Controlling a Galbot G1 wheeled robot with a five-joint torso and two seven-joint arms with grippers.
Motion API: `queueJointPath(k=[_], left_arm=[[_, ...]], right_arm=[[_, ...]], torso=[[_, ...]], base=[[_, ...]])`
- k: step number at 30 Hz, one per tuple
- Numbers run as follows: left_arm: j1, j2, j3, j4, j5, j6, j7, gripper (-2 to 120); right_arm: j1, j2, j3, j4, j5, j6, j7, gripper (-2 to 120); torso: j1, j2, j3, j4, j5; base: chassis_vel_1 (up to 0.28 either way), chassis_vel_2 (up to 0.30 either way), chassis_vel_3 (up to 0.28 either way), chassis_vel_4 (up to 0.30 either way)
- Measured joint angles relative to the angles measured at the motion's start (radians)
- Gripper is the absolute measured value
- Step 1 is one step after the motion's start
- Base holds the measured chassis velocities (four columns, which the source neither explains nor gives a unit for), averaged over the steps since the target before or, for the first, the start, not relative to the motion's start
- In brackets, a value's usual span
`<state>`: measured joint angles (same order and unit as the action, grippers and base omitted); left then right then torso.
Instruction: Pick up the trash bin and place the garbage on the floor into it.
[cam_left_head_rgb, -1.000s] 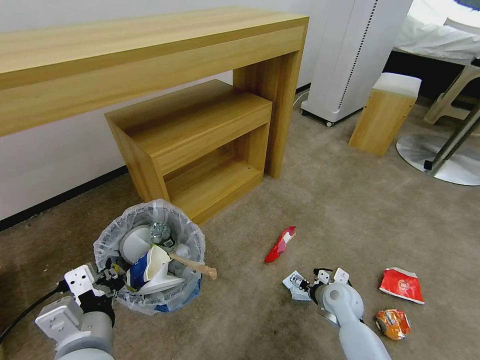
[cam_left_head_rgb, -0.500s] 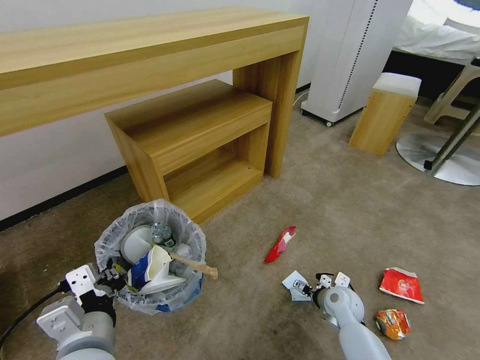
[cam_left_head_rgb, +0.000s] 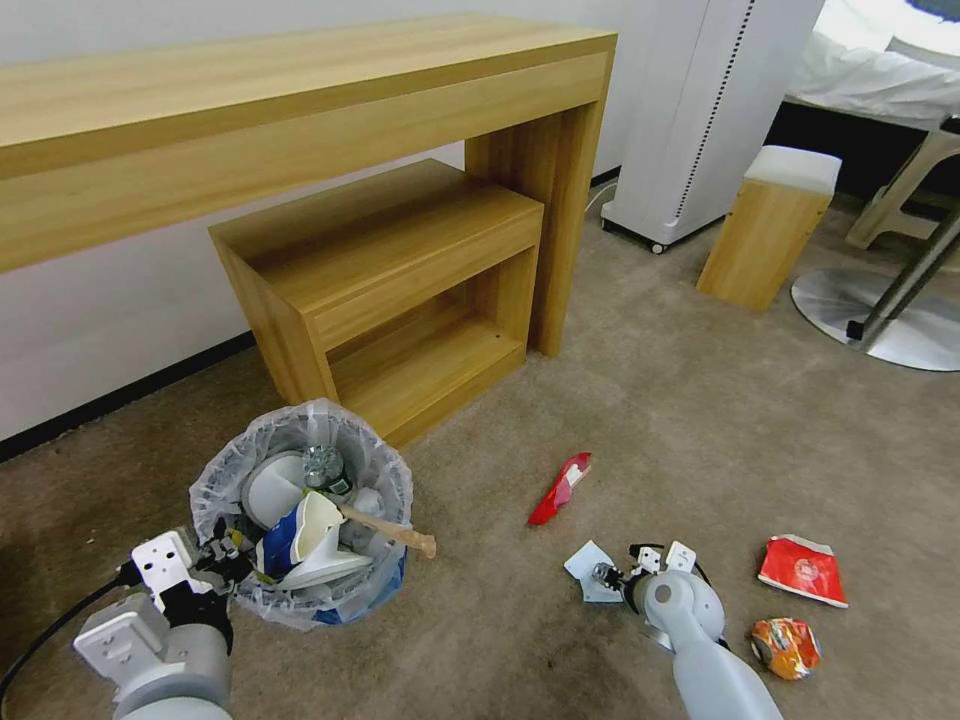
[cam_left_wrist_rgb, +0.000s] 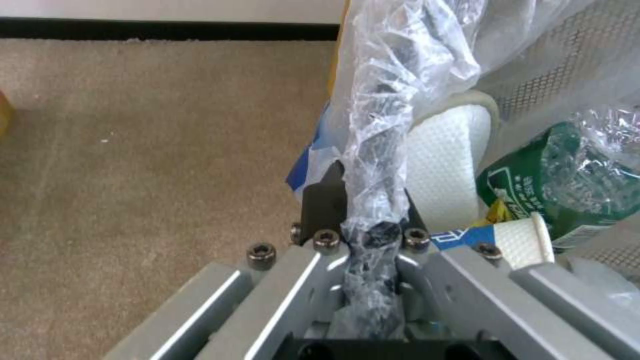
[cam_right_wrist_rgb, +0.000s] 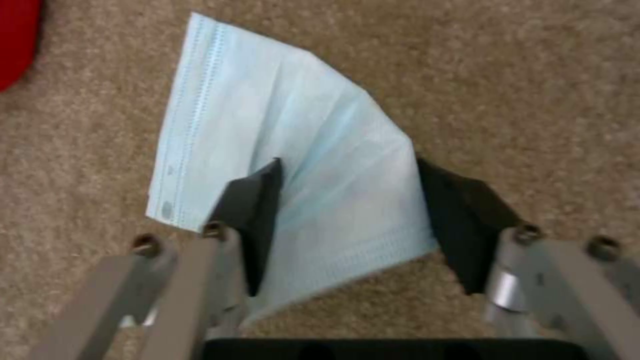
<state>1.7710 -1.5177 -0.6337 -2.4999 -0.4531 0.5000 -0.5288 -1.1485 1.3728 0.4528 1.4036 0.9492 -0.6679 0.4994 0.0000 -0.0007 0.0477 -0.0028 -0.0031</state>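
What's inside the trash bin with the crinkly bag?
The trash bin holds a white slipper, a green-labelled plastic bottle, a blue-white carton, a white cup and a wooden stick poking over the rim. Anything underneath is covered.

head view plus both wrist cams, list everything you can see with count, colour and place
bin: 1, blue base, white bag liner, floor by left gripper, holds slipper, bottle, carton, stick
mask: 1, pale blue, flat on floor between right gripper's fingers
long packet: 1, red, floor beyond mask
flat packet: 1, red, floor right of right gripper
crumpled packet: 1, orange, floor near flat packet
floor: beige-brown carpet
desk: 1, wood, by wall
shelf: 1, wood, under desk
stool: 1, wood, white top, far right
left gripper: shut on bin's rim
right gripper: open, astride mask
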Motion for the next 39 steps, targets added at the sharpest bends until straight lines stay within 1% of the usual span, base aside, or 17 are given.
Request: queueJointPath(k=[1,4,5,7,9,11,13,19,25,28,29,32,33,35,37,38,39], left_arm=[[0.0,0.0,0.0,0.0,0.0,0.0,0.0,1],[0.003,0.0,0.0,0.0,0.001,0.0,-0.001,1],[0.003,0.0,0.0,0.0,0.001,0.0,-0.001,1],[0.003,0.0,0.0,0.0,0.001,0.0,0.0,1],[0.004,0.0,0.0,0.0,0.002,0.0,-0.001,1],[0.006,0.001,0.001,0.0,0.003,0.001,-0.001,1],[0.006,0.002,0.001,0.0,0.004,0.001,-0.001,1],[0.005,0.004,0.0,0.0,0.004,0.001,-0.001,1],[0.004,0.005,0.002,0.0,0.007,0.002,-0.002,1],[0.004,0.0,0.015,0.0,0.011,0.002,-0.002,1],[0.004,0.0,0.015,0.0,0.011,0.002,-0.002,1],[0.004,-0.005,0.033,0.0,0.011,0.002,-0.002,1],[0.004,-0.005,0.033,0.0,0.011,0.002,-0.002,1],[0.006,-0.009,0.048,0.0,0.011,0.002,-0.002,1],[0.008,-0.015,0.067,0.0,0.015,0.003,-0.001,1],[0.008,-0.015,0.067,0.0,0.015,0.003,-0.001,1],[0.006,-0.019,0.075,0.0,0.019,0.003,-0.001,1]], right_arm=[[0.0,0.0,0.0,0.0,0.0,0.0,0.0,48],[0.0,-0.004,-0.003,-0.001,-0.008,0.002,-0.003,33],[0.0,-0.004,-0.003,-0.001,-0.008,0.002,-0.003,33],[0.0,-0.004,-0.009,0.002,-0.009,0.004,-0.013,24],[0.0,-0.005,-0.009,0.002,-0.014,0.005,-0.014,21],[0.0,-0.008,-0.01,0.008,-0.021,0.01,-0.017,8],[-0.005,-0.012,-0.012,0.019,-0.028,0.015,-0.02,3],[-0.033,-0.027,-0.023,0.086,-0.046,0.042,-0.039,2],[-0.089,-0.066,-0.036,0.255,-0.064,0.153,-0.16,0],[-0.117,-0.104,-0.037,0.418,-0.065,0.264,-0.336,0],[-0.117,-0.104,-0.037,0.418,-0.065,0.264,-0.336,0],[-0.109,-0.132,-0.042,0.504,-0.067,0.429,-0.6,0],[-0.109,-0.132,-0.042,0.504,-0.067,0.429,-0.6,0],[-0.081,-0.149,-0.055,0.518,-0.062,0.544,-0.795,0],[-0.029,-0.166,-0.091,0.492,-0.051,0.666,-1.057,0],[-0.029,-0.166,-0.091,0.492,-0.051,0.666,-1.057,0],[-0.003,-0.169,-0.118,0.468,-0.043,0.711,-1.165,0]], torso=[[0.0,0.0,0.0,0.0,0.0],[0.0,0.0,0.0,-0.0001,0.0005],[0.0,0.0,0.0,-0.0001,0.0005],[0.0,0.0,0.0,0.0017,0.0032],[0.0,0.0,0.0,0.0014,0.0025],[0.0,0.0,0.0,0.001,0.0017],[0.0,0.0,0.0,0.0007,0.0016],[0.0,0.0,0.0,0.0008,0.0012],[0.0,0.0,0.0,0.0006,0.001],[0.0,0.0,0.0,0.0007,0.0009],[0.0,0.0,0.0,0.0007,0.0009],[0.0,0.0,0.0,0.0006,0.0011],[0.0,0.0,0.0,0.0006,0.0011],[0.0,0.0,0.0,0.0006,0.0008],[0.0,0.0,0.0,0.0006,0.0009],[0.0,0.0,0.0,0.0006,0.0009],[0.0,0.0,0.0,0.0007,0.0009]], base=[[0.0,0.0,0.0,0.0],[0.0,0.0,0.0,0.0],[0.0,0.0,0.0,0.0],[0.0,0.0,0.0,0.0],[0.0,0.0,0.0,0.0],[0.0,0.0,0.0,0.0],[0.0,0.0,0.0,0.0],[0.0,0.0,0.0,0.0],[0.0,0.0,0.0,0.0],[0.0,0.0,0.0,0.0],[0.0,0.0,0.0,0.0],[0.0,0.0,0.0,0.0],[0.0,0.0,0.0,0.0],[0.0,0.0,0.0,0.0],[0.0,0.0,0.0,0.0],[0.0,0.0,0.0,0.0],[0.0,0.0,0.0,0.0]])
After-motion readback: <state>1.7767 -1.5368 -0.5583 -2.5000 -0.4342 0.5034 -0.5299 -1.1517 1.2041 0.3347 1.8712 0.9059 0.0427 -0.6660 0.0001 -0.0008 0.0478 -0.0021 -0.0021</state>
